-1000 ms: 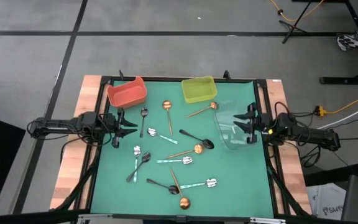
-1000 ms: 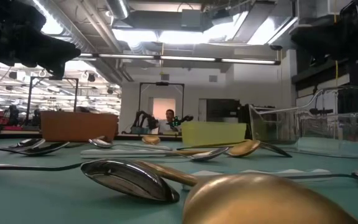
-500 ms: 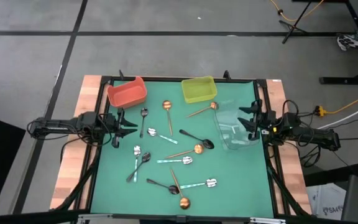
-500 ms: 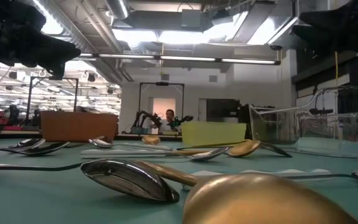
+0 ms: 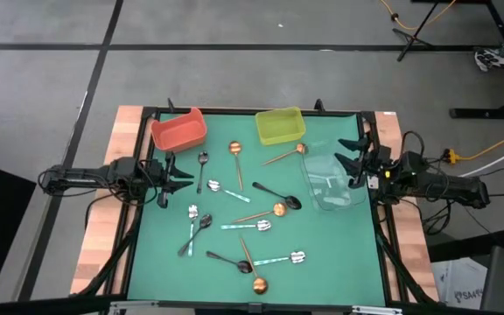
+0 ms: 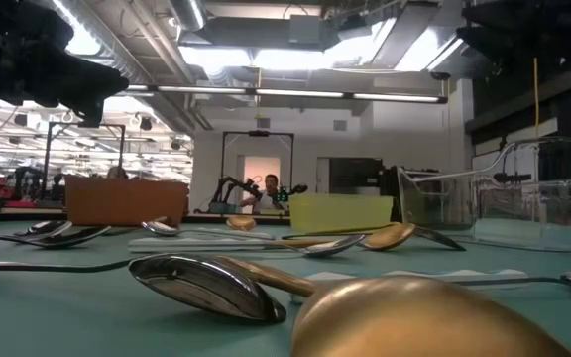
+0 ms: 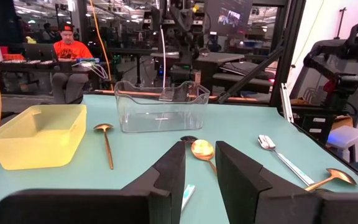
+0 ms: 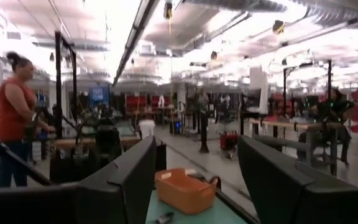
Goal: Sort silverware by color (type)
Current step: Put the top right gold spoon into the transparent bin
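The silverware lies scattered on the green mat (image 5: 322, 262): black spoons (image 5: 278, 194), silver spoons (image 5: 226, 189) and copper spoons (image 5: 265, 213), each resting flat. My left gripper (image 5: 185, 175) waits level at the mat's left edge. It is open, with nothing in the narrow gap between its fingers (image 7: 199, 165). My right gripper (image 5: 344, 159) hangs at the right edge beside the clear bin (image 5: 331, 179). It is tipped upward and open wide (image 8: 197, 168), with nothing between its fingers.
A red bin (image 5: 179, 130) and a yellow-green bin (image 5: 279, 125) stand along the mat's far edge. The clear bin sits just in front of my right gripper. A black frame and wooden boards border the mat. People show in the room beyond.
My right gripper has risen from its resting height at the right edge and tipped its fingers upward. The spoons and bins have stayed where they were.
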Robot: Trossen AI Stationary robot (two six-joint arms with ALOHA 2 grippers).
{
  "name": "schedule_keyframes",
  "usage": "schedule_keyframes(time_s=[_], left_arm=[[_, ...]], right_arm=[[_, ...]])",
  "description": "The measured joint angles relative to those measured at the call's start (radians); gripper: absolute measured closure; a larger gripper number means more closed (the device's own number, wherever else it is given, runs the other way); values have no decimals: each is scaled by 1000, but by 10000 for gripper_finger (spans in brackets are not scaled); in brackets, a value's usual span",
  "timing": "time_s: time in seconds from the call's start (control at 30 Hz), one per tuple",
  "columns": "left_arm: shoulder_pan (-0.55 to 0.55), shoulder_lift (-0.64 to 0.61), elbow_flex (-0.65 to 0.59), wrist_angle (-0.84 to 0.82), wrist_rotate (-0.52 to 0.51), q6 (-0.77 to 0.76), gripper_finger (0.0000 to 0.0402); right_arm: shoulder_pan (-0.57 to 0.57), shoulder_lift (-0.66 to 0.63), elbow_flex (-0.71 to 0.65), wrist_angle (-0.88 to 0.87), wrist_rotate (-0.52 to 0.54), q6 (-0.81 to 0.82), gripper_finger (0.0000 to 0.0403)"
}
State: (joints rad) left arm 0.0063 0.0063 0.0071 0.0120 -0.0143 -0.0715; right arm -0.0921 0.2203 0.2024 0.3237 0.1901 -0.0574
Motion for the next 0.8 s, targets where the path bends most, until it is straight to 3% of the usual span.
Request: schedule_keyframes(time_s=[0.33,0.7,0.8], left_arm=[[0,0,0,0,0,0,319],[0,0,0,0,0,0,319],[0,0,0,0,0,0,319]], right_arm=[[-12,371,299,-239,174,-33,181],[-182,735,598,-375,157,-60,182],[-235,830,655,-382,106,-79,182]])
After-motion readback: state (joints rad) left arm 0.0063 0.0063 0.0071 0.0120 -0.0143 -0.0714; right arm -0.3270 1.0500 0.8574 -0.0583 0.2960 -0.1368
